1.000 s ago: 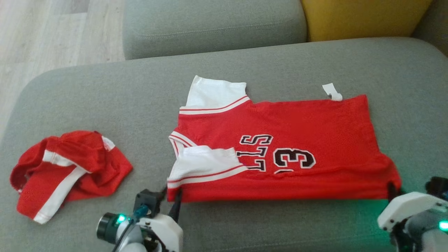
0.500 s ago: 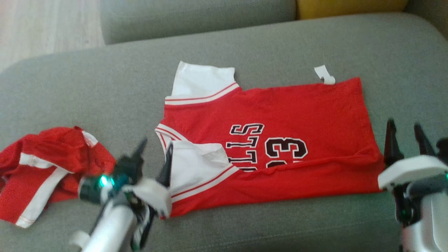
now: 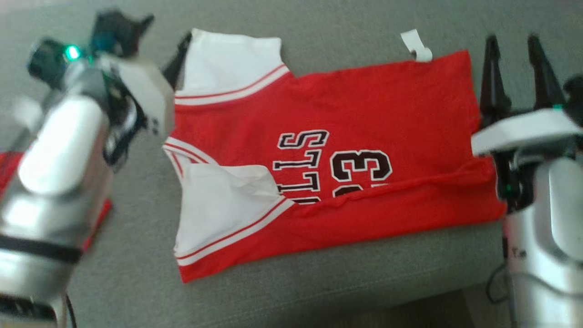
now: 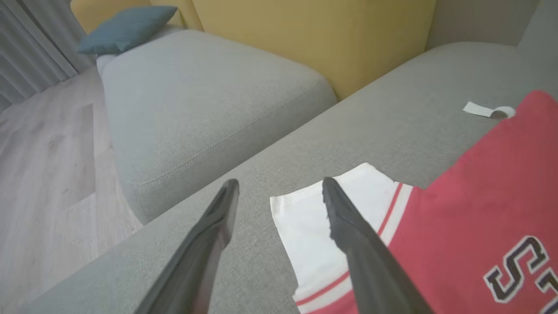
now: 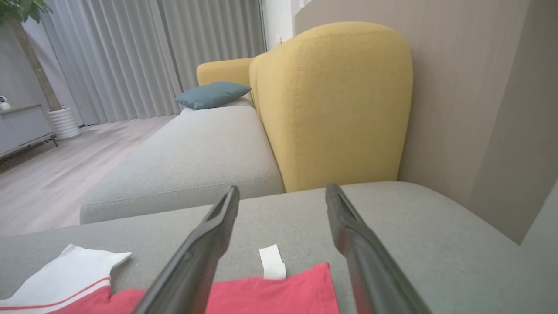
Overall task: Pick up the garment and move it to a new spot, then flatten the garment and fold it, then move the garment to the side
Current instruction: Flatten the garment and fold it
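Jaws on both sides stand wide apart and hold nothing. The left gripper (image 3: 157, 43) straddles the outer edge of the far white sleeve (image 3: 227, 64). The right gripper (image 3: 512, 45) sits just beside the hem's far corner. The red jersey (image 3: 364, 114) lies on the grey sofa seat (image 3: 319, 282), near edge already folded over. Assessment: the grippers are placed to take both far corners for the next fold.

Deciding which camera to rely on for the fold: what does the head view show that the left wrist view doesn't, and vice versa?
Head view, not left wrist: the black number, the lower white sleeve, the right pincer, open. Left wrist, not head: blue cushion, yellow backrest, wooden floor. Both: red jersey, upper white sleeve, white tag, grey sofa seat, open left pincer.
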Robot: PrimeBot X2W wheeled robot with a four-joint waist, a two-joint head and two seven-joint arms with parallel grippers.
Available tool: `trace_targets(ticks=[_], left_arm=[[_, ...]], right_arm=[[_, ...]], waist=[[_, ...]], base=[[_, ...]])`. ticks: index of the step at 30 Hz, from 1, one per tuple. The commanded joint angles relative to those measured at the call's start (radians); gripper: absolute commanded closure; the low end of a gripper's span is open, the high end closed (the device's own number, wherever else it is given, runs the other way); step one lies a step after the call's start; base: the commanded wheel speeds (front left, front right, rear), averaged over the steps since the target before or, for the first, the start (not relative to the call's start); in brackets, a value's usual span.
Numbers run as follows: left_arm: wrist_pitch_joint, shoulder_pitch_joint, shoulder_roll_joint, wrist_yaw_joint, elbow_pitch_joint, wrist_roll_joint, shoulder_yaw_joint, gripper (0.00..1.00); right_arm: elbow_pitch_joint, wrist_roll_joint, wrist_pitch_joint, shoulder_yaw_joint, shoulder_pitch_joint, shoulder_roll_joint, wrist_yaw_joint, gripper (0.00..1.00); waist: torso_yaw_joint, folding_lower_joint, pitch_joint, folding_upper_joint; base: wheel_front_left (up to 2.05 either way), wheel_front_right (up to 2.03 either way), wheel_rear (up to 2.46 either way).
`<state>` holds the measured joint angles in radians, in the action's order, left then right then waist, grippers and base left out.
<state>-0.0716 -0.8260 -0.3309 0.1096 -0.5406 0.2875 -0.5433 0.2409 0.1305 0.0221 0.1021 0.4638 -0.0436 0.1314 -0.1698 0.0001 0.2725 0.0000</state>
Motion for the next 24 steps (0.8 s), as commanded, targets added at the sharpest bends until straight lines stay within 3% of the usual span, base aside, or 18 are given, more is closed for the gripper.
trace_targets(ticks=[1, 9, 14, 24], left_arm=[[-0.033, -0.078, -0.04, 0.008, -0.004, 0.022, 0.019, 0.0], [-0.167, -0.285, -0.107, 0.021, -0.168, 0.135, -0.199, 0.0], [-0.138, -0.371, -0.147, 0.021, -0.273, 0.144, -0.263, 0.0], [-0.1, -0.443, -0.136, 0.021, -0.41, 0.192, -0.36, 0.0]], right_arm=[[-0.039, -0.006, 0.005, -0.034, 0.054, -0.007, -0.001, 0.0], [-0.044, 0.027, 0.016, -0.103, 0.155, -0.007, -0.001, 0.0], [-0.052, 0.046, 0.027, -0.124, 0.167, -0.007, -0.001, 0.0], [-0.056, 0.062, 0.04, -0.139, 0.16, -0.007, -0.001, 0.0]], waist=[[-0.049, -0.0001, 0.057, 0.0], [-0.119, -0.0001, 0.142, 0.0], [-0.153, -0.0001, 0.184, 0.0], [-0.187, -0.0001, 0.229, 0.0]], base=[[0.0, 0.0, 0.0], [0.0, 0.0, 0.0], [0.0, 0.0, 0.0], [0.0, 0.0, 0.0]])
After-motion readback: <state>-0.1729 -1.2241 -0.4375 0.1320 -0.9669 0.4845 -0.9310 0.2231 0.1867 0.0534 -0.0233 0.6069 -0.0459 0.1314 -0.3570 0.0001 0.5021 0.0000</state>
